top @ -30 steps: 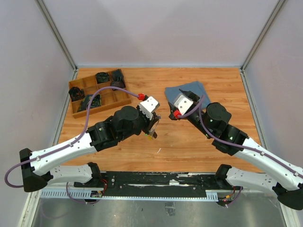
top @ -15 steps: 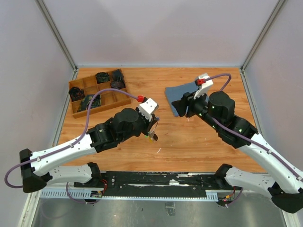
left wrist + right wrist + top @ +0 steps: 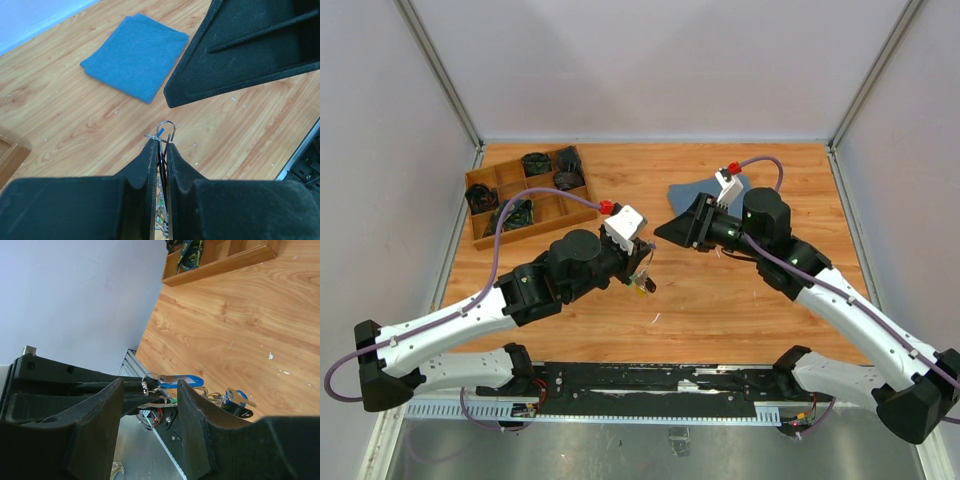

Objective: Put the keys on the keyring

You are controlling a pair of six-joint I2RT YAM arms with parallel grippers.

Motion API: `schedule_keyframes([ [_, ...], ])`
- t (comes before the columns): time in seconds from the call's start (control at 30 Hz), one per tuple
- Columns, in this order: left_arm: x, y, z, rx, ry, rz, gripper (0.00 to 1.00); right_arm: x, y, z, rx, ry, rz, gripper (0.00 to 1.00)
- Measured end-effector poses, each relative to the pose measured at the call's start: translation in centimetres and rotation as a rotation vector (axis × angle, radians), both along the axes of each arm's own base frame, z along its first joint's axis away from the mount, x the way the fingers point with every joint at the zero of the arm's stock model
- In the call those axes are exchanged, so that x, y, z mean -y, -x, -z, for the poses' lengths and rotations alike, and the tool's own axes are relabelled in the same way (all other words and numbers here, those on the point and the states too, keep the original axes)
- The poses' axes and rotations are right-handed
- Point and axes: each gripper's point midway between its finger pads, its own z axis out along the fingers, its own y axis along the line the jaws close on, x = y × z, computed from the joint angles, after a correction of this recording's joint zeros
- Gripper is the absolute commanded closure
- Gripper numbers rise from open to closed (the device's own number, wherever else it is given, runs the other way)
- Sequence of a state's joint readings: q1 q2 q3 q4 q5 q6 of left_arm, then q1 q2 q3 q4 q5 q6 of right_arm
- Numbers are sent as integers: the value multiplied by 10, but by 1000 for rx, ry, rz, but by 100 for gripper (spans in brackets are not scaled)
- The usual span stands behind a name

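My left gripper (image 3: 642, 264) is shut on the keyring (image 3: 165, 130), whose thin wire loop sticks out past the fingertips. The bunch hangs below it in the top view (image 3: 642, 285). In the right wrist view a bright blue-headed key (image 3: 182, 380) lies along the ring (image 3: 150, 380), and another blue-headed key (image 3: 237, 396) hangs lower with small green and silver bits. My right gripper (image 3: 667, 231) is open and empty. It points left at the left gripper, and its fingers (image 3: 200, 425) straddle the ring's end without touching it (image 3: 150, 385).
A folded blue cloth (image 3: 135, 55) lies on the wooden table behind the grippers, half hidden by the right arm in the top view (image 3: 692, 188). A wooden compartment tray (image 3: 485, 215) with dark items sits at the back left. Grey walls enclose the table.
My right gripper has turned over and swung left from above the cloth to face the left gripper's tips. The left gripper, still holding the keyring, has barely shifted.
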State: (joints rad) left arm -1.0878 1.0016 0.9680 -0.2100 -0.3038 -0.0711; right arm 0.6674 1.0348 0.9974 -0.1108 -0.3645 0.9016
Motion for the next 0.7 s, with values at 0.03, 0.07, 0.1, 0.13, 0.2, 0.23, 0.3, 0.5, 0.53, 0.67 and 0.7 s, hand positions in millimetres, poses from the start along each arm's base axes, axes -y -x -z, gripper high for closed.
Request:
schedule_keyframes([
  [0.03, 0, 0, 0, 0, 0, 0, 93, -3, 2, -2, -5, -15, -11, 55],
  [0.07, 0, 0, 0, 0, 0, 0, 93, -5, 3, -3, -7, -21, -18, 57],
  [0.1, 0, 0, 0, 0, 0, 0, 93, -7, 4, -4, -10, -28, -26, 59],
  [0.13, 0, 0, 0, 0, 1, 0, 93, -10, 5, -4, -16, -35, -35, 61],
  [0.2, 0, 0, 0, 1, 1, 0, 93, -13, 6, -3, -26, -37, -45, 67],
  [0.23, 0, 0, 0, 1, 2, -1, 93, -15, 7, -2, -32, -39, -52, 69],
  [0.3, 0, 0, -1, 3, 3, -2, 93, -17, 8, 0, -39, -39, -60, 72],
  [0.5, 0, -1, -2, 6, 4, -1, 93, -20, 10, 1, -53, -44, -78, 77],
  [0.53, 0, -1, -2, 6, 4, -1, 93, -20, 10, 1, -56, -45, -83, 78],
  [0.67, 0, -1, -2, 6, 4, -1, 93, -23, 11, 3, -66, -46, -99, 81],
  [0.7, 0, -1, -2, 6, 4, -1, 93, -23, 11, 4, -69, -46, -103, 83],
])
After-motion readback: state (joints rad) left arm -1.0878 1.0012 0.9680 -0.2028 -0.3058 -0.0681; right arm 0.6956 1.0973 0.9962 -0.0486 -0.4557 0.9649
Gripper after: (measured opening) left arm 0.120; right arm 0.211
